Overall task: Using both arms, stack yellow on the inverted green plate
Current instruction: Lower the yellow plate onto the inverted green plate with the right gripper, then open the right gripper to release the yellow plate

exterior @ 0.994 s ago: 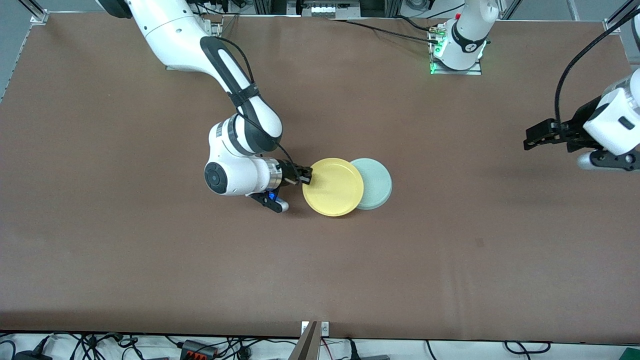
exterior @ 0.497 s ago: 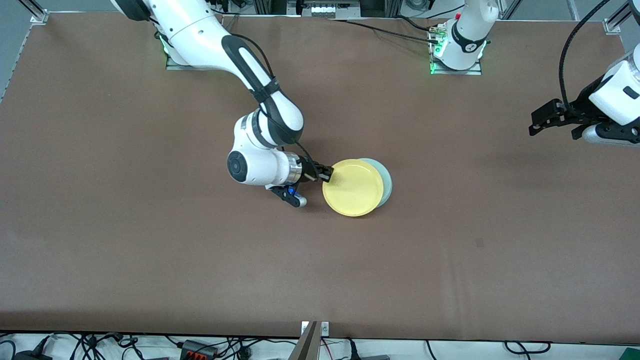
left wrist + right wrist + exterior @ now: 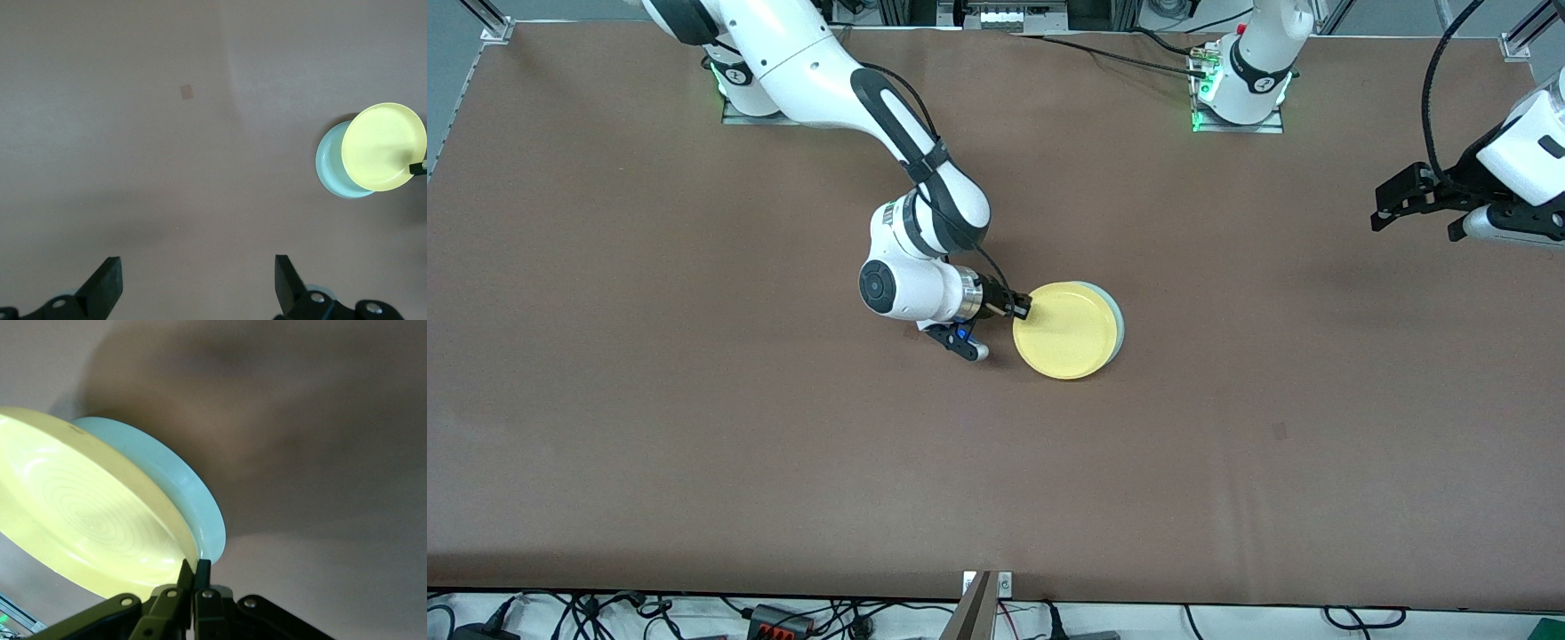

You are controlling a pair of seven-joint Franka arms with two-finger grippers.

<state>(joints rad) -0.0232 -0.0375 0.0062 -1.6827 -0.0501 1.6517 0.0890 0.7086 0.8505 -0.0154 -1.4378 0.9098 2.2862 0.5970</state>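
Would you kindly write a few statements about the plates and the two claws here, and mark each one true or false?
1. The right claw is shut on the rim of the yellow plate. True.
2. The yellow plate lies flat on the bare table, apart from the green plate. False: it sits over the green plate and covers most of it.
3. The left claw holds the green plate. False: it is open and empty, waiting in the air over the left arm's end of the table.
4. The green plate shows only as a thin crescent past the yellow plate's edge in the front view. True.
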